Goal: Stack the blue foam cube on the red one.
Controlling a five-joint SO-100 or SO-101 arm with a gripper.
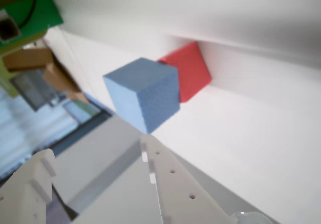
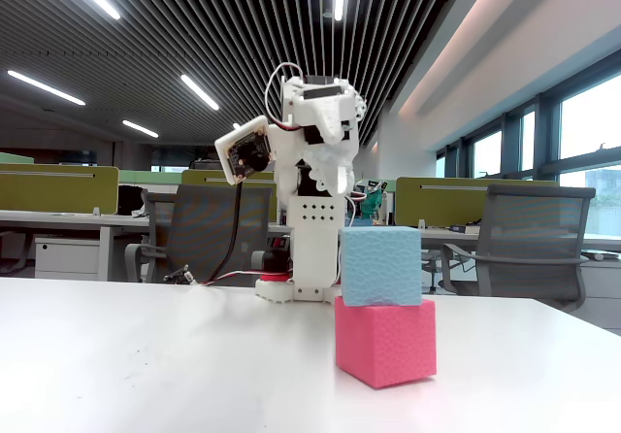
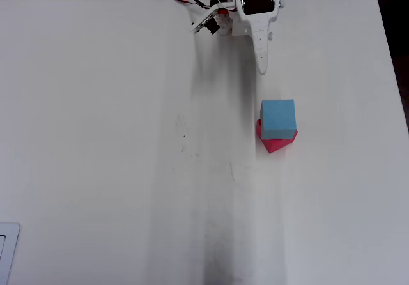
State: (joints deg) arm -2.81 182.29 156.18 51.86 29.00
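Observation:
The blue foam cube (image 2: 380,266) rests on top of the red one (image 2: 385,341), turned a little against it. From above, the blue foam cube (image 3: 278,119) covers most of the red one (image 3: 276,144), whose corners stick out. My gripper (image 3: 261,71) is drawn back toward the arm's base, clear of the stack. In the wrist view the gripper (image 1: 95,148) is open and empty, with the blue foam cube (image 1: 145,96) and the red one (image 1: 190,73) ahead of it. In the fixed view the gripper (image 2: 315,295) hangs down behind the stack.
The white table (image 3: 115,144) spreads wide to the left in the overhead view. Wires (image 3: 185,0) lie by the arm's base at the far edge. A pale flat object (image 3: 7,253) sits at the lower left corner. Office chairs (image 2: 209,234) stand beyond the table.

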